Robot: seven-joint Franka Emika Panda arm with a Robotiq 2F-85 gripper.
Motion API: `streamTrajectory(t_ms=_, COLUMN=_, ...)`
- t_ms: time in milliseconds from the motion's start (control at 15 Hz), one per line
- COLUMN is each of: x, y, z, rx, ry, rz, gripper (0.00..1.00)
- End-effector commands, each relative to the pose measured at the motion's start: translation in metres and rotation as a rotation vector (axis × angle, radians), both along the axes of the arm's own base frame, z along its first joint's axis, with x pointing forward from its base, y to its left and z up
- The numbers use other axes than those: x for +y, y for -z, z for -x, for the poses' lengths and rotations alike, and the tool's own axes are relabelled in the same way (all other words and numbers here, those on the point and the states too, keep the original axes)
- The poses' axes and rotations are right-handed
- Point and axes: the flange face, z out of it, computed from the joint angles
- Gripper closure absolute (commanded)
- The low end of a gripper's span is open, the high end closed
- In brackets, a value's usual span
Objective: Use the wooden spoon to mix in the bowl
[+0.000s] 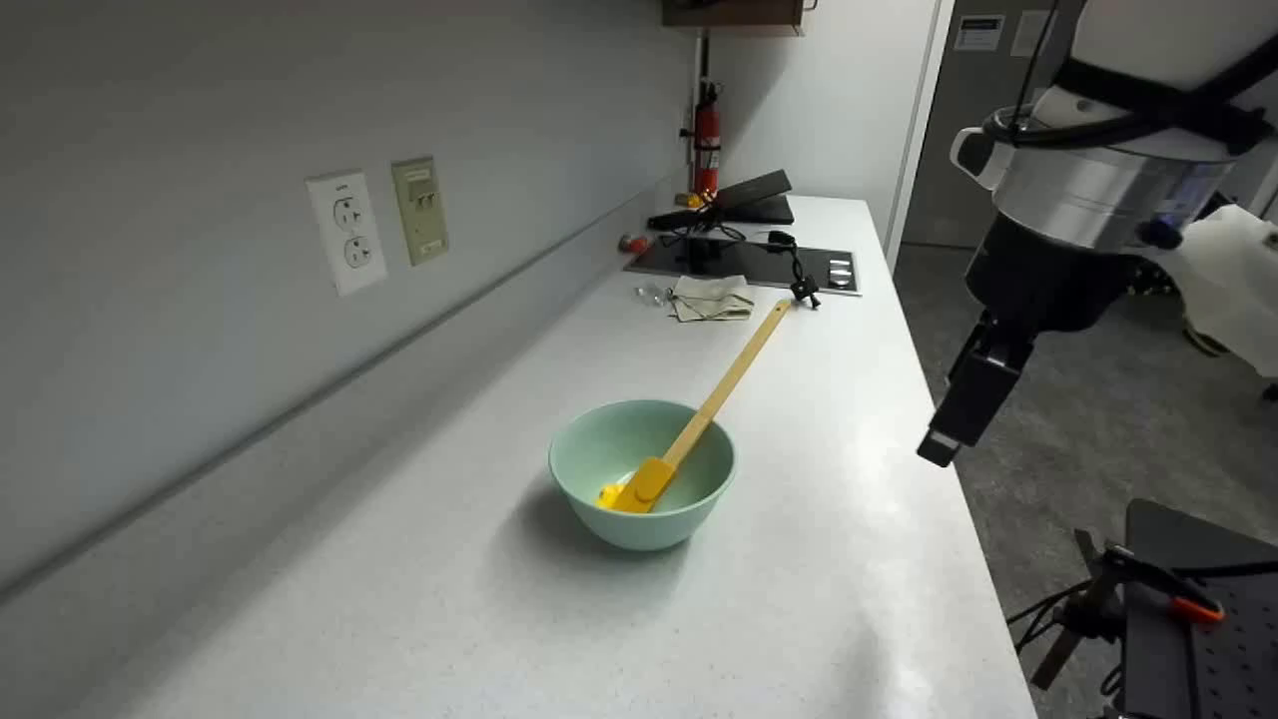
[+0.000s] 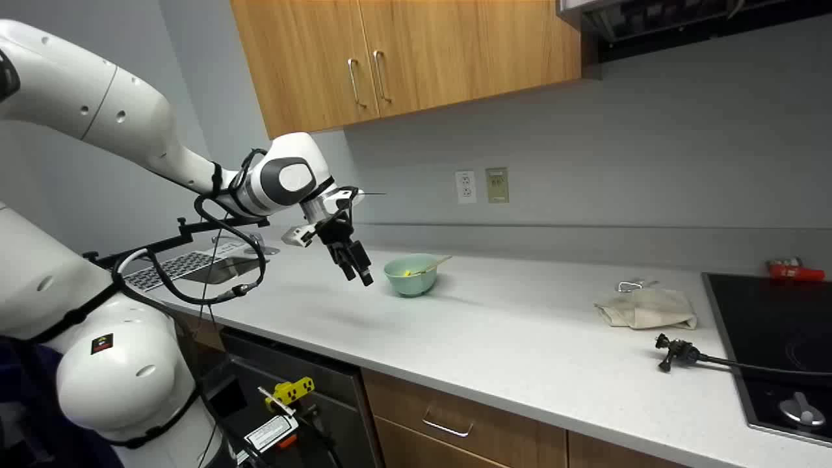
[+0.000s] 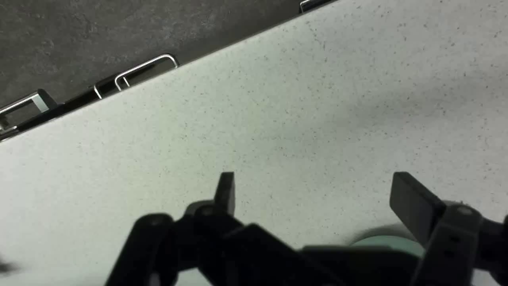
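In an exterior view, a white outlet (image 1: 346, 232) is on the wall (image 1: 180, 300) at the upper left, with a beige wall plate (image 1: 420, 210) just beside it. The mint-green bowl (image 1: 639, 534) stands upright near the middle of the frame, on the white counter (image 1: 419, 619). The wooden spoon (image 1: 712, 404) rests in it at a slant: its yellow head is inside, by a small yellow lump (image 1: 608, 493), and its handle reaches past the rim toward the upper right. Higher up, a red fire extinguisher (image 1: 707, 150) is by the wall, and a cloth (image 1: 712, 300) lies near the black stove top (image 1: 739, 265). The white arm (image 1: 1158, 40) hangs at the right.

In an exterior view, the arm extends from the left edge toward the middle, and its gripper (image 2: 359, 277) points down at a tilt, left of the bowl in the frame and apart from it. A wooden cupboard (image 2: 442, 58) is at the top.

In the wrist view, grey floor (image 3: 99, 35) fills the upper left. Below, the gripper's two fingers (image 3: 226, 190) stand spread wide, one at lower centre and one at lower right, with the counter showing through the gap. Part of the bowl shows at lower right.
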Motion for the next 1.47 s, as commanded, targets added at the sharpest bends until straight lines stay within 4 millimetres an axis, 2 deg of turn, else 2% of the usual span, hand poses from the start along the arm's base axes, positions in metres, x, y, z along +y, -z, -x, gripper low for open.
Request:
streamTrajectory(t_ms=0, x=0.000, y=0.000, z=0.000, rx=0.002, ry=0.000, rz=0.000, gripper=0.00)
streamTrajectory(t_ms=1133, x=0.000, y=0.001, z=0.000, rx=0.005, ry=0.000, rz=0.000, gripper=0.00)
streamTrajectory(t_ms=1267, x=-0.021, y=-0.013, z=0.001, rx=0.022, ry=-0.023, rz=-0.014, gripper=0.00)
streamTrajectory(t_ms=1400, x=-0.050, y=-0.030, z=0.003, rx=0.047, ry=-0.053, rz=-0.026, gripper=0.00)
